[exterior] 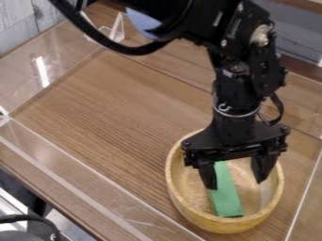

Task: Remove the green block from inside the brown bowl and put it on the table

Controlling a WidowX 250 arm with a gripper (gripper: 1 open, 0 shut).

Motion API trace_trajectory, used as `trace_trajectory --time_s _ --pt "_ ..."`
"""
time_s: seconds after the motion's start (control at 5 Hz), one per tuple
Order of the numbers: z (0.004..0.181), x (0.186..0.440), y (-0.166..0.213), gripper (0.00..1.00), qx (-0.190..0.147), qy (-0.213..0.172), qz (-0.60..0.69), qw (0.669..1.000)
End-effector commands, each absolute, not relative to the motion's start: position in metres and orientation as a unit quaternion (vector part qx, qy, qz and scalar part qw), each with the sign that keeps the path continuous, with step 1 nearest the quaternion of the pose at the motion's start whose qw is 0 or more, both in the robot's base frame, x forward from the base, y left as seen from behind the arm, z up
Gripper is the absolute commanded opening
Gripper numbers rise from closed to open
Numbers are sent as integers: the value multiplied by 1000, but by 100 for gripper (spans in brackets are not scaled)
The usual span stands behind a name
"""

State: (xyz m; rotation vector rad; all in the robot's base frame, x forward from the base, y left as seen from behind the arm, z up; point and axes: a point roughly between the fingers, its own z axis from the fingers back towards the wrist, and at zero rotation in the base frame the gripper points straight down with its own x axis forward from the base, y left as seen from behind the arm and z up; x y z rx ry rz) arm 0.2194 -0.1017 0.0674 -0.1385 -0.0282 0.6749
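The green block [227,195] lies tilted inside the brown bowl [180,193], which sits on the table [113,113] near the front right. My black gripper [234,174] points straight down into the bowl, open wide. One finger [205,176] stands left of the block's upper end, the other finger [265,168] to its right. Neither finger visibly touches the block. The block's top end is partly hidden behind the gripper.
Low clear plastic walls [51,56] edge the tabletop at left, back and front. The black arm [246,66] rises above the bowl and reaches toward the top of the view. A blue patch [149,15] shows at the top on the arm.
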Motion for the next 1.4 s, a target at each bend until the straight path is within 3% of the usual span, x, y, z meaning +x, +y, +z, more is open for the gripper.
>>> trace_trajectory --time_s 0.0,1.2 --pt "73 225 -101 100 -75 -29 332 940" --pt "41 225 -103 100 -61 -32 343 937"
